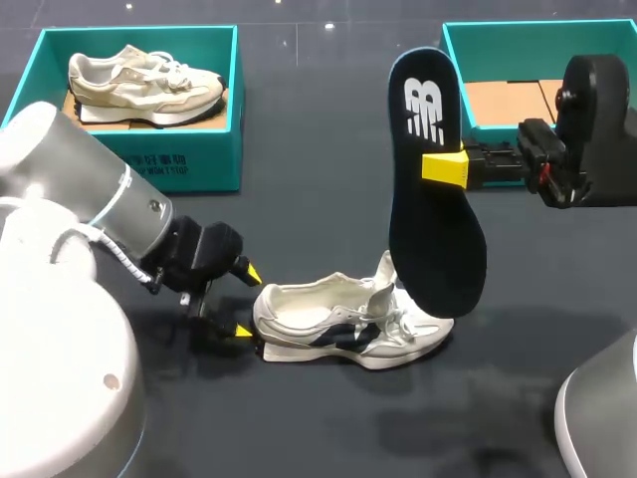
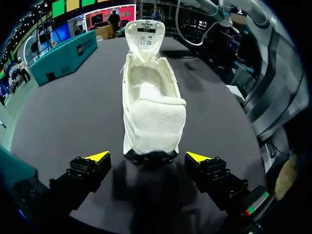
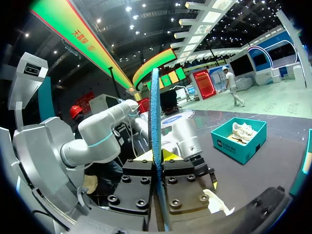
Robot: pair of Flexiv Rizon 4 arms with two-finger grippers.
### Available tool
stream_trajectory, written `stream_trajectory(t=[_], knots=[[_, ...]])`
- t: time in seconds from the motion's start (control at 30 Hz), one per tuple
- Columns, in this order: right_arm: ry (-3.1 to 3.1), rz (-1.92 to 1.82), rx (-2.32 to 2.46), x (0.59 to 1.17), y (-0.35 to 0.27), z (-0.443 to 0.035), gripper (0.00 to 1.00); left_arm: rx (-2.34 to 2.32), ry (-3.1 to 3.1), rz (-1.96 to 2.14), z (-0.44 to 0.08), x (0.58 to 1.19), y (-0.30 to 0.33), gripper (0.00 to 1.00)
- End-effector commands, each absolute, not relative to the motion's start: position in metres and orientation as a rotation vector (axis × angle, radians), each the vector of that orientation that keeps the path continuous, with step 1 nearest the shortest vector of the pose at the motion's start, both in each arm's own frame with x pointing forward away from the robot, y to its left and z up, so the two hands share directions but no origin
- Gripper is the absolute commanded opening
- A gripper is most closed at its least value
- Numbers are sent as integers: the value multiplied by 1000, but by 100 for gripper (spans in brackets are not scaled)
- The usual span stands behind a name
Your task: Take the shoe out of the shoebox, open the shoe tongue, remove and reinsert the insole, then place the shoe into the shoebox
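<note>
On the desk (image 1: 318, 209), the shoebox (image 1: 498, 28) behind the right jaws looks empty. The shoe (image 1: 328, 314) is out, tongue raised, heel just ahead of the wide left jaws. The insole (image 1: 438, 249) hangs clamped in the right jaws. Reinserting and boxing remain.

Right shoebox (image 1: 518, 27) (partly) behind insole (image 1: 435, 209)

The insole (image 1: 436, 189) is dark navy with a white logo, its edge bright blue. The shoe (image 1: 348, 324) on the dark grey table (image 1: 318, 428) is off-white with navy stripes. At 10 o'clock a teal shoebox (image 1: 199, 164) holds a beige sneaker (image 1: 144, 85); the 2 o'clock shoebox (image 1: 498, 50) is teal, lined cardboard-brown.
</note>
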State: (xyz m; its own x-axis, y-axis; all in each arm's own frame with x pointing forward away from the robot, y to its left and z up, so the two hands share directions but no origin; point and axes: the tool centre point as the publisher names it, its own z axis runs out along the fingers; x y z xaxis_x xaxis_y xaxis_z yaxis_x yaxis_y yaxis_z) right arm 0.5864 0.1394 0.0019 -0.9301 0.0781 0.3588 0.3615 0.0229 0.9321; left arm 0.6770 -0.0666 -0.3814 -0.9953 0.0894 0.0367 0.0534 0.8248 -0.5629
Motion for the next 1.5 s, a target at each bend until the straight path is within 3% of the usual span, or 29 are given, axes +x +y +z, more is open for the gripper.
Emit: stream_trajectory(t=[0.03, 1.23, 1.5], knots=[[-2223, -2052, -757, 577, 140, 2, 0, -112, -2990, 784, -375, 671, -68, 100], [-2223, -2052, -757, 577, 140, 2, 0, -9, -3103, 446, -356, 674, -81, 100], [-2223, -2052, -757, 577, 140, 2, 0, -28, -3130, 473, -332, 680, -91, 100]])
